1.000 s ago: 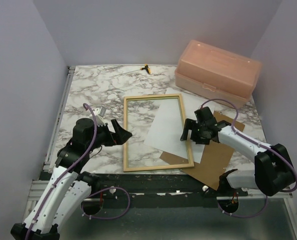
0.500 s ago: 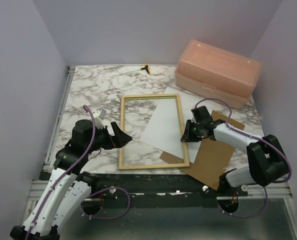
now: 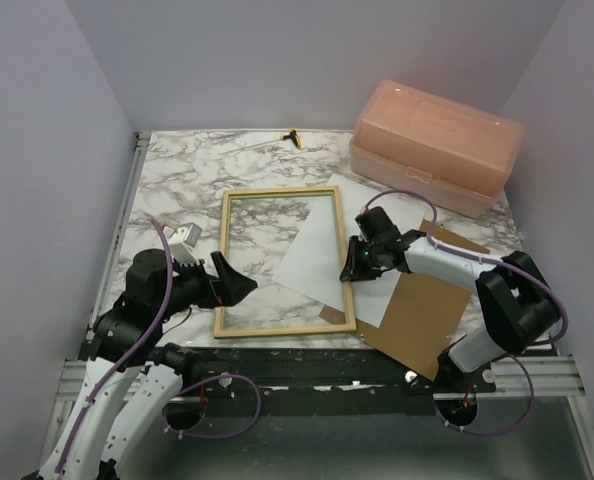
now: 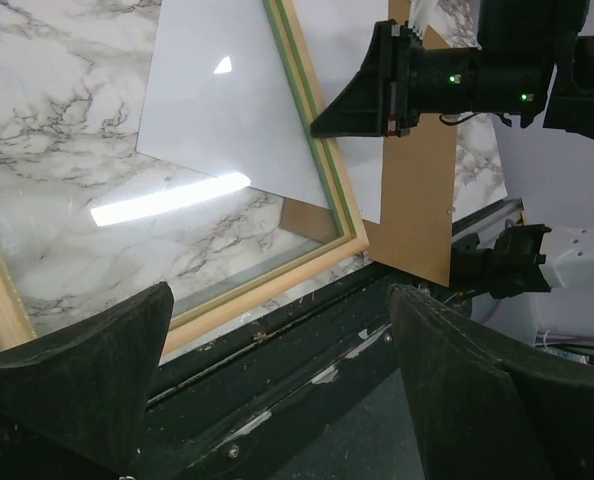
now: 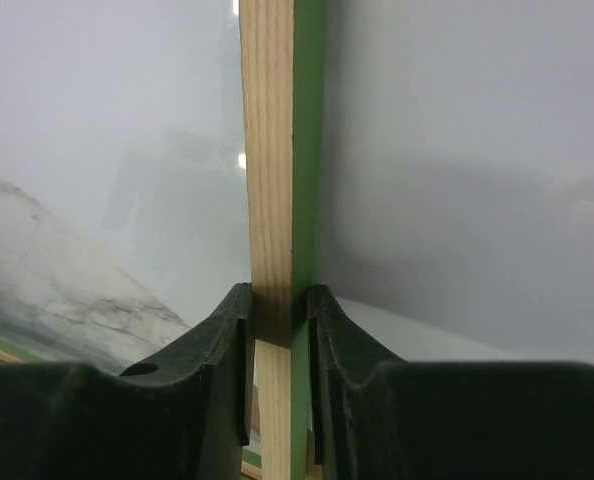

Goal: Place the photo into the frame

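Toward the near right of the counter (image 3: 177, 180), the right gripper (image 3: 360, 262) (image 5: 277, 320) is clamped on the frame (image 3: 280, 192) (image 5: 272, 150). Its two fingers (image 5: 212, 350) pinch the right rail from either side, about halfway along it. The frame lies flat in the middle of the counter, bare wood upward, with a green strip showing along the rail's side. Its long rails run from the near edge toward the far edge.

Under it lies the photo (image 3: 312, 250) (image 4: 217, 110), white side up and turned at an angle. Part of it shows through the frame's pane and part sticks out past the right rail toward the far right corner. Beneath the photo a brown backing panel (image 3: 427, 310) (image 4: 417, 200) reaches the near edge on the right, with one corner visible inside the frame's near right corner.

At the near left, the left gripper (image 3: 232, 285) (image 4: 277, 295) has its jaws spread wide and holds nothing. It is up in the air near the frame's left rail, close to the near left corner; it does not touch the rail. A pink box (image 3: 437, 145) sits in the far right corner.
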`<state>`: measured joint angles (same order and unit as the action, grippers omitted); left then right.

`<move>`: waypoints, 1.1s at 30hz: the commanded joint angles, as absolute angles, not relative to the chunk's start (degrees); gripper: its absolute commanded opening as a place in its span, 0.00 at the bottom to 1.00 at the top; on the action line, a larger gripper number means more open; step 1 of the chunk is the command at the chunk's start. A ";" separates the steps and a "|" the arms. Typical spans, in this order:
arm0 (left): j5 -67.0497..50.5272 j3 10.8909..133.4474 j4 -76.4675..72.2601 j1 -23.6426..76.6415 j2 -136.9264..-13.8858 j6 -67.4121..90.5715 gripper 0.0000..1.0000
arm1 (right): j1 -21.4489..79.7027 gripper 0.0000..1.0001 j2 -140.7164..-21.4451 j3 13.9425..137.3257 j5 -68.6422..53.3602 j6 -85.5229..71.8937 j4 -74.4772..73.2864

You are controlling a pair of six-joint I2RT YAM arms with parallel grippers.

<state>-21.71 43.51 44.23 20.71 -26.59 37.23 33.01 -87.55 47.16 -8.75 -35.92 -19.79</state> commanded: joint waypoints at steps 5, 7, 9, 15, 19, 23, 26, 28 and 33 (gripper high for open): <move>-23.16 46.36 46.41 20.49 -27.02 35.51 0.92 | 39.90 0.03 -91.21 53.42 -4.77 -45.42 -16.83; -23.20 46.68 46.41 20.53 -27.82 35.34 0.92 | 41.02 0.02 -92.02 53.76 -4.29 -46.88 -16.34; -23.52 46.73 46.15 20.52 -28.43 35.40 0.92 | 42.25 0.02 -92.89 53.95 -3.32 -48.49 -15.81; -24.16 45.80 45.12 20.53 -27.67 36.08 0.92 | 45.36 0.04 -95.30 54.48 -2.72 -50.82 -12.01; -24.99 44.42 43.80 20.56 -27.57 36.30 0.92 | 45.70 0.12 -97.65 55.66 -2.84 -49.95 -12.26; -25.61 43.53 43.34 20.50 -28.30 35.77 0.92 | 45.73 0.45 -96.08 55.01 -2.21 -49.18 -12.17; -26.26 42.86 42.51 20.56 -28.38 35.98 0.92 | 45.70 0.65 -94.05 56.02 -1.05 -48.81 -14.99; -27.30 42.14 41.58 20.57 -28.17 36.50 0.93 | 45.64 0.74 -92.48 56.29 -0.60 -48.74 -16.50; -29.78 39.29 39.24 20.57 -28.36 37.47 0.93 | 44.86 0.87 -86.99 54.17 -1.80 -49.71 -18.15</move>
